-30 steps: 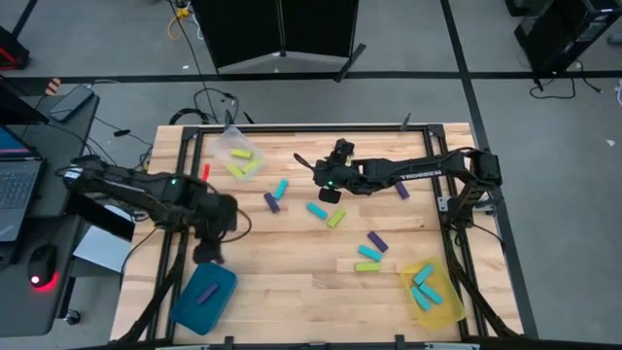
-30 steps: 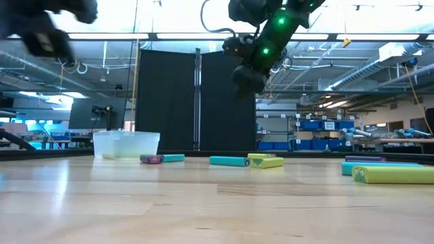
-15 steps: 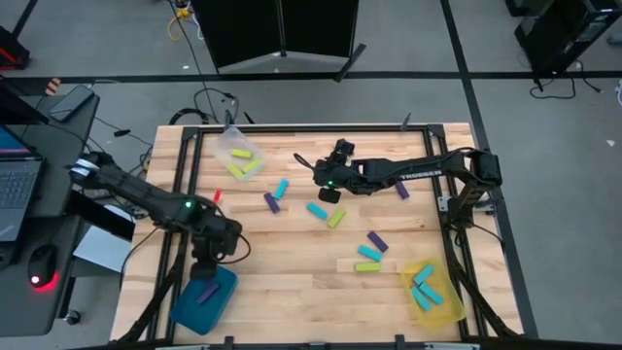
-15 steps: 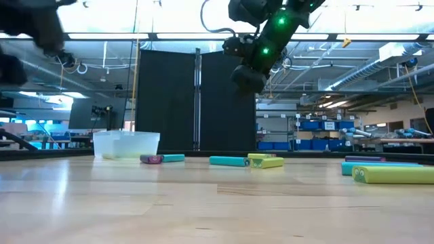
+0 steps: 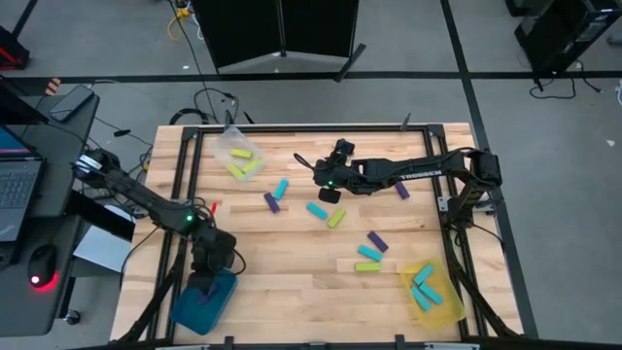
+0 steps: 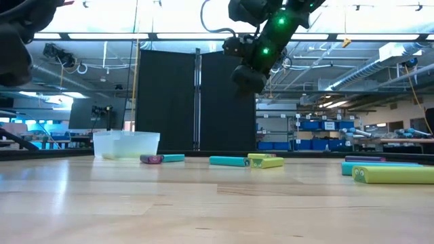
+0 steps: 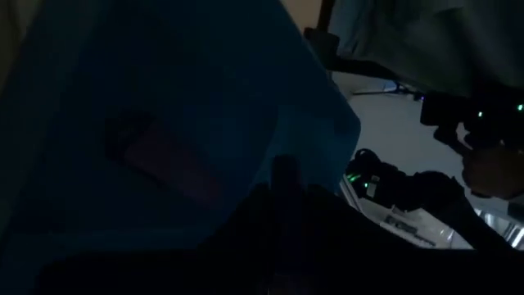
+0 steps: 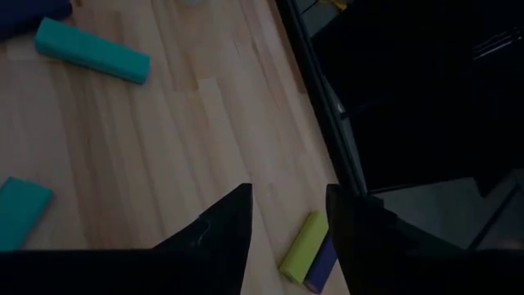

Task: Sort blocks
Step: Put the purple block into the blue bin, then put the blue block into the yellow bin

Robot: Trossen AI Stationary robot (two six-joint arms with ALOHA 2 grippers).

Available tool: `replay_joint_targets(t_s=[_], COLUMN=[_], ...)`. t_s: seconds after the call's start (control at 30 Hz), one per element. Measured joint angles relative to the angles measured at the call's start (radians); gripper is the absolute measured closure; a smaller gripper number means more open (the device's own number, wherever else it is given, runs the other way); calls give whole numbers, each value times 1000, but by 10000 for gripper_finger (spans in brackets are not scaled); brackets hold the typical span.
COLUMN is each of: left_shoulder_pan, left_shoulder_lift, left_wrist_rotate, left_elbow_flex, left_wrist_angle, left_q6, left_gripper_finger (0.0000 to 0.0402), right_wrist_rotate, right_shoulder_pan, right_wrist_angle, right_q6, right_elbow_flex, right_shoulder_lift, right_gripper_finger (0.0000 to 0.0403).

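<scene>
Cyan, purple and yellow-green blocks lie scattered on the wooden table, among them a cyan one (image 5: 281, 188), a purple one (image 5: 273, 202) and a yellow-green one (image 5: 336, 218). My left gripper (image 5: 208, 275) hangs over the teal tray (image 5: 194, 309) at the near left corner. A purple block (image 7: 164, 164) lies in that tray. My right gripper (image 5: 328, 187) hovers open and empty above the table's far middle. In the right wrist view (image 8: 288, 238) a yellow-green block (image 8: 301, 246) and a purple one beside it lie on the wood below its fingers.
A clear tray (image 5: 225, 146) with yellow-green blocks stands at the far left. A yellow tray (image 5: 445, 309) with cyan blocks stands at the near right corner. More blocks (image 5: 369, 254) lie right of centre. A black frame rail (image 8: 315, 98) runs along the table's far edge.
My left gripper has gone toward the table's near edge and now hangs over the teal tray.
</scene>
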Motion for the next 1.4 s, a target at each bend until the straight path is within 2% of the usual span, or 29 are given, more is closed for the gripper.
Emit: replay_joint_targets(t_s=[0.23,0.53,0.7,0.93,1.0,1.1,1.33,1.4], left_shoulder_pan=[-10,-10,-9,8,30,67,199,238], left_shoulder_lift=[0,0,0,0,-6,-25,-91,-105], left_wrist_rotate=[-47,-56,-35,-30,-33,-60,-237,-277], left_elbow_flex=[-3,-3,8,41,46,54,54,54], left_wrist_angle=[21,32,37,32,34,35,42,46], left_q6=[-11,-11,-11,36,42,94,294,360], left_gripper_finger=[275,264,290,390,393,395,399,399], right_wrist_rotate=[0,0,0,0,-8,-91,-237,-279], right_shoulder_pan=[0,0,0,0,0,-8,-27,-29], right_wrist_angle=[0,0,-1,-6,-20,-45,-46,-45], right_q6=[-5,-8,-14,-42,-40,-8,69,91], right_elbow_flex=[0,0,0,0,0,0,-40,-62], right_shoulder_lift=[0,0,0,0,0,0,-1,-1], right_gripper_finger=[237,241,242,261,275,302,388,394])
